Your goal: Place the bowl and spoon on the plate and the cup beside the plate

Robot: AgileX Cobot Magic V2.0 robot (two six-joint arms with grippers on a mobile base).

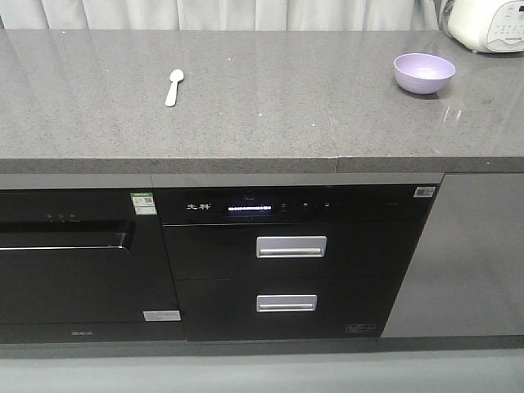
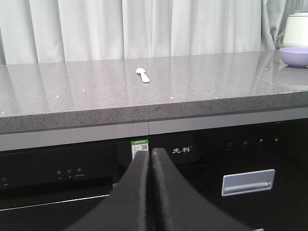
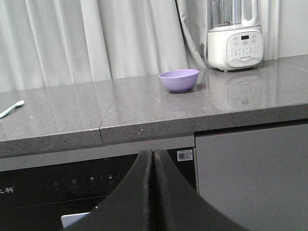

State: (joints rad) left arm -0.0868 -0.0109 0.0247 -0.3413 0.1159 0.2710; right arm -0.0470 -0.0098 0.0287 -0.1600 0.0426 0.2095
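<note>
Right, I'm reading this largest down. The grey stone countertop (image 1: 246, 106) is running across the whole front view, with the black drawer appliance (image 1: 291, 262) sitting under it. The white blender (image 3: 235, 36) is standing at the back right.

Both arms are raised, in front of the cabinets and above the counter edge. The left gripper (image 2: 149, 156) is showing its jaws pressed together on nothing. The right gripper (image 3: 153, 156) is doing the same.

The lavender bowl (image 1: 424, 72) is sitting upright on the counter's right part. From the right wrist it's lying above and slightly right of the jaws, so I'm treating the right arm as the nearer one.

The spoon (image 1: 173, 87) is lying flat left of centre, well apart from the bowl and nearly dead ahead of the left gripper. Its long axis is running roughly front to back, scoop at the far end, handle coming toward the robot with a slight slant. So I'm judging the left arm is taking the spoon, with its jaws opening and closing across the handle, side to side.

The plate and cup aren't showing in any view, so I'm counting none of the arrangement as done.
</note>
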